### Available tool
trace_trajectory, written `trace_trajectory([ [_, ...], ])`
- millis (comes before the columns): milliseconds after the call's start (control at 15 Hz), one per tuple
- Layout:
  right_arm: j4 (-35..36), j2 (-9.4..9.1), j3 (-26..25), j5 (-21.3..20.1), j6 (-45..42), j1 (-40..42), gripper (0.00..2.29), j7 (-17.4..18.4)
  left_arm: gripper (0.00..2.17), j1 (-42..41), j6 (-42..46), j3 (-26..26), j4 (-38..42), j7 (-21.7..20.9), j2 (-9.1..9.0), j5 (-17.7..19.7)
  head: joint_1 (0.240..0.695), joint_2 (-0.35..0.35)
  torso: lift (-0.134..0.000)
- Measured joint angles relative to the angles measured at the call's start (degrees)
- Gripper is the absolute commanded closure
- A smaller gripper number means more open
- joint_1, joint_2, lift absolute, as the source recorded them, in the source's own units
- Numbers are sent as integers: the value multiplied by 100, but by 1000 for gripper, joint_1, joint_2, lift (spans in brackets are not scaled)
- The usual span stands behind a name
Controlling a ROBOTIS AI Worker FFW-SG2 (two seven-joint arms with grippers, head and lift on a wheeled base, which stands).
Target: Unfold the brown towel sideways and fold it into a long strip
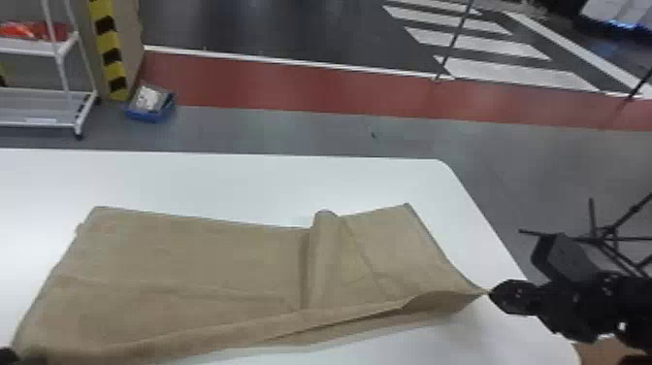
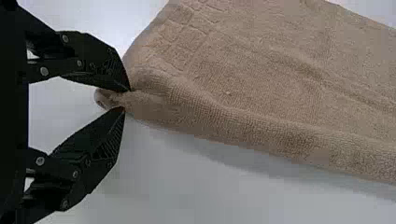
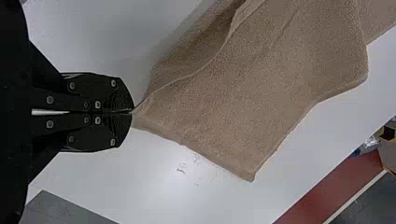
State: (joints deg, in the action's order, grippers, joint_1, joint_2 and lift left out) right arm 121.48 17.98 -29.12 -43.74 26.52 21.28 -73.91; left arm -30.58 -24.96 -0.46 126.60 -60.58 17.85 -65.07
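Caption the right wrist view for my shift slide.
Right tool pinching a corner of the brown towel over the white table.

From above the near side of the brown towel, the head view looks forward and down, reaching the red floor strip beyond. Both wrist views look down from nearer, the left at the towel's near left corner, the right at its right end, which the head view shares.

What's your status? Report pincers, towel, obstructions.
Left pincer closing on brown towel, near left corner. Right pincer shut on near right corner. Towel spread on table; raised fold right of middle may hinder a flat strip.
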Motion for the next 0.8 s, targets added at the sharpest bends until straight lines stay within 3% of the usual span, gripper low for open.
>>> trace_trajectory([
  [67, 4, -4, -11, 1, -1, -1, 1504, -1, 1366, 47, -6, -13, -42, -54, 6, -42, 695, -270, -120],
  [333, -1, -5, -82, 47, -18, -20, 1507, 18, 1382, 86, -303, 70, 79, -168, 64, -74, 695, -250, -120],
  [533, 0, -5, -159, 126, -7, -35, 1504, -14, 1382, 78, -565, 179, 498, -785, 96, -75, 695, -258, -120],
  [800, 133, 8, -396, 182, 48, -32, 1507, -418, 1382, -39, -1468, 326, 1287, -1504, 185, -278, 695, -255, -120],
])
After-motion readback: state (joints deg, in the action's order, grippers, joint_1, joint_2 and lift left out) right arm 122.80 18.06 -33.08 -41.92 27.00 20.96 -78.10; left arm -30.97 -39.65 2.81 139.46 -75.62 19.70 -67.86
